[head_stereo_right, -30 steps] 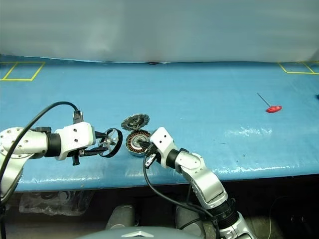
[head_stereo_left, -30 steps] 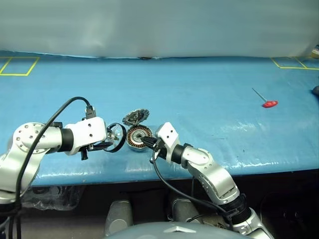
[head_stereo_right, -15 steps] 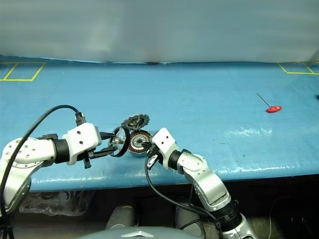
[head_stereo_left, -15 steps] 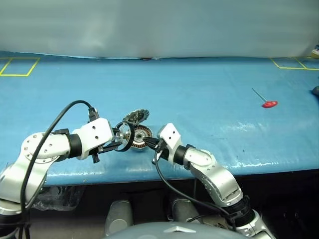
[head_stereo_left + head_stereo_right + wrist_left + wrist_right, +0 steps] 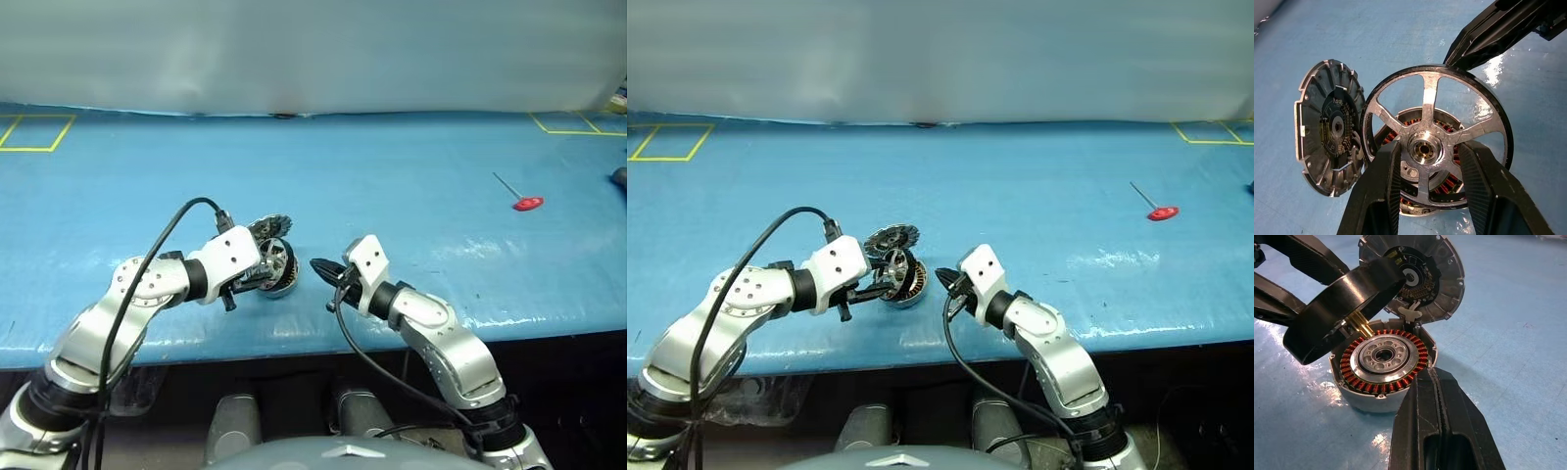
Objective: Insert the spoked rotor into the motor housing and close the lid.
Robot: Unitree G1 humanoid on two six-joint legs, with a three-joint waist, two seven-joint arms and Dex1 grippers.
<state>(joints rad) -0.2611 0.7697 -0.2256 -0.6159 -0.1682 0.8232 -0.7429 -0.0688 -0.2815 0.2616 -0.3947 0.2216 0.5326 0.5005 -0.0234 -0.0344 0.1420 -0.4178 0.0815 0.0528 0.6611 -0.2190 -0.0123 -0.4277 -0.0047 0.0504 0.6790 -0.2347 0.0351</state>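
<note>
My left gripper (image 5: 263,270) is shut on the spoked rotor (image 5: 1488,108), a dark ring with silver spokes and a shiny hub. The rotor hangs tilted just over the open motor housing (image 5: 1383,360), whose copper coils show through the spokes. Whether its lower edge touches the housing rim I cannot tell. The lid (image 5: 266,228) stands open behind the housing, hinged at its far edge, ribbed inner face showing. My right gripper (image 5: 318,266) is shut with nothing in it. It points at the housing from a short way to its right, with a gap between them.
A red-handled tool (image 5: 529,204) lies far off to the right on the blue table (image 5: 411,176). Yellow tape squares (image 5: 35,130) mark the back corners. The table's front edge runs just below both grippers.
My left gripper has carried the rotor rightward, from beside the housing to over it. My right gripper has drawn back to the right, off the housing.
</note>
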